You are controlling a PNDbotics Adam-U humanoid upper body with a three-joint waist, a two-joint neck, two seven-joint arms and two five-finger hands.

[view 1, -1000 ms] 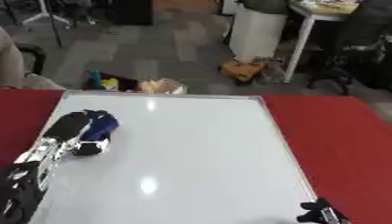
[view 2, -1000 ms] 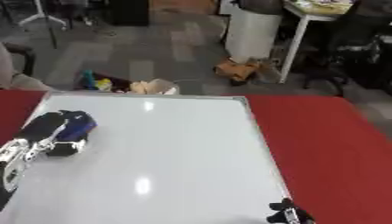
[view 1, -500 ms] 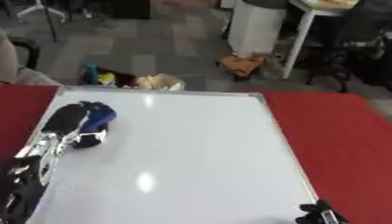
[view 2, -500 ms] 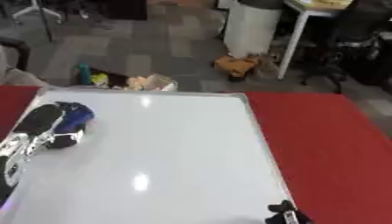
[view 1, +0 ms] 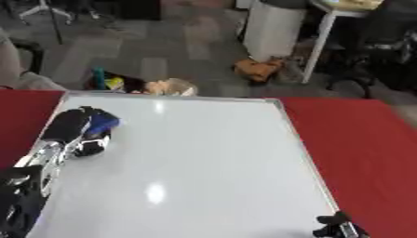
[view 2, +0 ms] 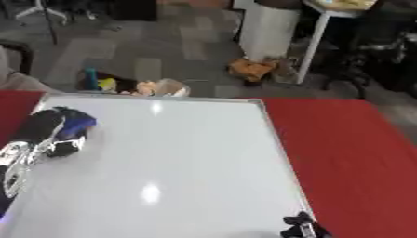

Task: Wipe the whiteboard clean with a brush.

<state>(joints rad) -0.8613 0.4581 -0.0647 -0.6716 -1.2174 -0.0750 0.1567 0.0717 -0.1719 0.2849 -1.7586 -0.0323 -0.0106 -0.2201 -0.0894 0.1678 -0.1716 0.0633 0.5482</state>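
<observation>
A white whiteboard (view 1: pixel 204 158) with a thin metal frame lies on the red table (view 1: pixel 358 139); I see no marks on it. My left hand (view 1: pixel 73 130) rests on the board's far left part, its black fingers curled round a blue brush (view 1: pixel 103 124). The left forearm runs down to the lower left corner. Only the black fingertips of my right hand (view 1: pixel 335 228) show, at the bottom edge beside the board's near right corner.
Beyond the table's far edge is a grey floor with small coloured items (view 1: pixel 122 84), a brown object (view 1: pixel 257 69), a white bin (view 1: pixel 273 28) and a white table leg (view 1: pixel 318 44).
My left hand with the brush has shifted only slightly on the board's left part. The camera has hardly shifted. The right hand stays at the bottom edge.
</observation>
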